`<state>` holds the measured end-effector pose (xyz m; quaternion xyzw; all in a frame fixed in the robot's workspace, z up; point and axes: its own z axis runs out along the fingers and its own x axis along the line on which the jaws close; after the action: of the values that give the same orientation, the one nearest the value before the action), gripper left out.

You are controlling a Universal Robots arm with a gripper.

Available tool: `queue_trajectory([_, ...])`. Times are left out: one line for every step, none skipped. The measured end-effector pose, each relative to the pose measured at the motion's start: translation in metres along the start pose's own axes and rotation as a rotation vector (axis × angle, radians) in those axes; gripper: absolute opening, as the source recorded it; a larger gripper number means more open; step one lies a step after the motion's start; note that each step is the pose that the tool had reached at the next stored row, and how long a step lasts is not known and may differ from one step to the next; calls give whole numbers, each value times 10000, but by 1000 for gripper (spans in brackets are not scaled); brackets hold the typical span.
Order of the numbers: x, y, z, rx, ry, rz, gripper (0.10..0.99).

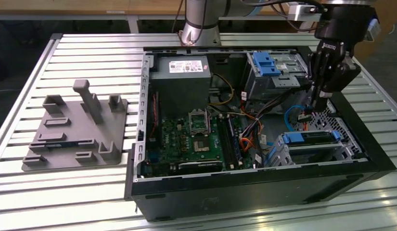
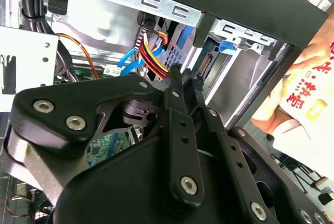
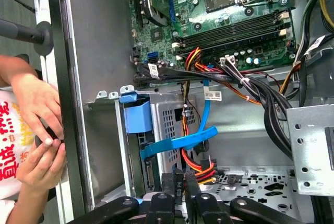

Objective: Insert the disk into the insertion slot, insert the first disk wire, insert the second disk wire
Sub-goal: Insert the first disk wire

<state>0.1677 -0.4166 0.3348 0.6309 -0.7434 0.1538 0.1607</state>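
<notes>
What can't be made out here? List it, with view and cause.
- How deep the disk sits in the insertion slot: exterior view, cage walls cover it.
- Whether the gripper holds a wire: exterior view, too small to tell.
- Person's hands: first wrist view, cut off by the edge.

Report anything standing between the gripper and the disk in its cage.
The gripper hangs by the open end of the insertion slot, where the disk sits. A blue flat cable and a red-yellow-black wire bundle run across that opening, close to the gripper.
</notes>
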Motion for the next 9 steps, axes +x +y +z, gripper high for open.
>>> queue_trajectory([-1, 0, 1, 0, 1, 0, 231])
queue_trajectory([-2, 0, 1, -1, 3, -1, 231])
queue_trajectory([-4, 0, 4, -2, 3, -1, 231])
queue_trajectory([-5, 1, 6, -3, 5, -1, 231])
queue_trajectory([-6, 0, 8, -5, 4, -3, 231])
queue_trajectory([-6, 1, 10, -6, 5, -3, 231])
queue_trajectory([-7, 1, 11, -7, 4, -4, 231])
queue_trajectory([-8, 1, 12, -8, 4, -4, 220])
queue_trajectory([-8, 1, 13, -8, 4, -4, 220])
